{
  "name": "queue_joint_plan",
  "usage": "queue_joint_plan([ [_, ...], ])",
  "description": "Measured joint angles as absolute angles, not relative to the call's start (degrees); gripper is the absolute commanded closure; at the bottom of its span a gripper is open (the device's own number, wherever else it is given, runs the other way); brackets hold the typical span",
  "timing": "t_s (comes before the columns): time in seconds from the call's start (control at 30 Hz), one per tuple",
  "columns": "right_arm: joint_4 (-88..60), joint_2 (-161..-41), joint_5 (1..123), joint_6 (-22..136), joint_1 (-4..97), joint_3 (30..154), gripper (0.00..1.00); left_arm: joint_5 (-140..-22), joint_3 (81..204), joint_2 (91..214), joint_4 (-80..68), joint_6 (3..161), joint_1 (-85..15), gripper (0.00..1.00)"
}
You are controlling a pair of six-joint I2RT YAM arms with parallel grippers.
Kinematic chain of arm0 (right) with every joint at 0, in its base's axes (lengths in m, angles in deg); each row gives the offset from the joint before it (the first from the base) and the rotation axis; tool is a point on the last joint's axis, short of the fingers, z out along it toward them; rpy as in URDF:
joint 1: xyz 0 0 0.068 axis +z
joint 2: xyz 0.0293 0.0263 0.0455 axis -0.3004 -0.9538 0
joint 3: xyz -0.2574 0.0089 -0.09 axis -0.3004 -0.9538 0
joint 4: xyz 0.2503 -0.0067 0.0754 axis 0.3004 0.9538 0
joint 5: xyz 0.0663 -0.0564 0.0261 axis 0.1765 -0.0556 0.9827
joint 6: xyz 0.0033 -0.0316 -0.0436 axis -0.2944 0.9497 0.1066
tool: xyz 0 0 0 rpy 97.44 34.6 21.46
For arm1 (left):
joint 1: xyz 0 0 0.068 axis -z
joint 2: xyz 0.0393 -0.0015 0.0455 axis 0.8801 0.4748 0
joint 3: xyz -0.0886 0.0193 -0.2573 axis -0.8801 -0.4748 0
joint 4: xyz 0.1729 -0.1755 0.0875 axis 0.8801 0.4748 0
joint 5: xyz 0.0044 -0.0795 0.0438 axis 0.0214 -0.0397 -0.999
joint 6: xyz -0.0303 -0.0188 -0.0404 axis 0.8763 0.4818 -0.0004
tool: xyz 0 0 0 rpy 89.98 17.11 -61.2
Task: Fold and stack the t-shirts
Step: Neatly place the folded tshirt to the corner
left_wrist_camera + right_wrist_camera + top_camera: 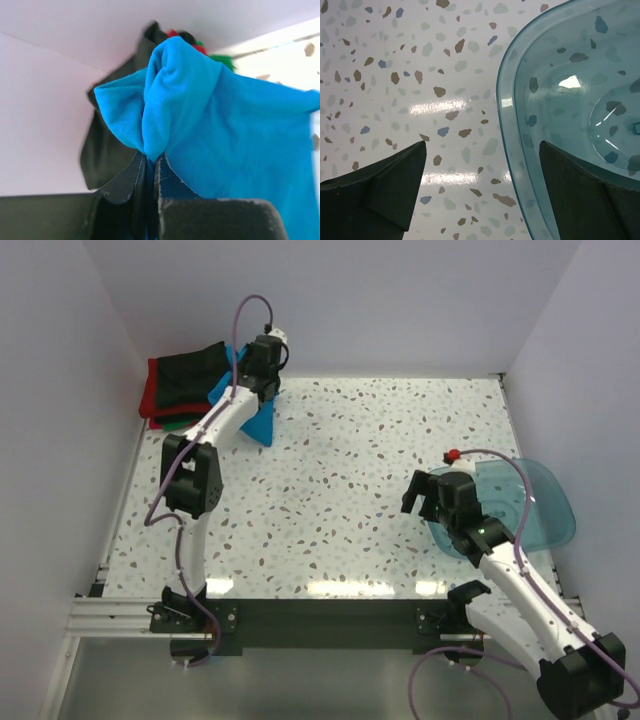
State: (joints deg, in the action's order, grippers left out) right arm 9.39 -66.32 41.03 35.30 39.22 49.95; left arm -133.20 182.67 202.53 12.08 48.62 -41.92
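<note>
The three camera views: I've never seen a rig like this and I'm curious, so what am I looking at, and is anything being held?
Two robot arms stand at a speckled table. One picture looks down from above; the other two come from a camera on each wrist. The left fingers are shut on a blue t-shirt, which hangs beside a stack of folded shirts in the far left corner. The right fingers are open and hold nothing, hovering at the rim of a see-through plastic tub.
</note>
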Motion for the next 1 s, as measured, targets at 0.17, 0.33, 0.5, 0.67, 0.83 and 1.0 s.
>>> queue_joint_plan([
  [0.17,9.2,-63.8,41.1,36.0,39.2,47.8,0.01,-133.2,187.7,203.0,9.2,41.9,-43.7,1.0],
  [0.33,8.9,-63.5,41.0,37.1,39.2,47.8,0.01,-132.3,191.8,203.1,6.3,38.5,-44.6,1.0],
  [0.5,8.9,-63.5,40.9,37.4,39.2,47.7,0.01,-129.2,194.3,203.1,4.9,38.1,-45.9,1.0],
  [0.67,8.9,-63.5,40.8,37.4,39.2,47.7,0.01,-126.4,196.5,203.1,4.9,39.2,-48.3,1.0],
  [0.83,8.9,-63.6,40.5,37.4,39.2,47.2,0.01,-123.6,197.2,203.1,5.2,41.4,-52.1,1.0],
  [1.0,9.0,-64.6,40.3,37.4,39.2,47.1,0.02,-120.9,197.4,203.2,5.2,44.4,-56.8,1.0],
])
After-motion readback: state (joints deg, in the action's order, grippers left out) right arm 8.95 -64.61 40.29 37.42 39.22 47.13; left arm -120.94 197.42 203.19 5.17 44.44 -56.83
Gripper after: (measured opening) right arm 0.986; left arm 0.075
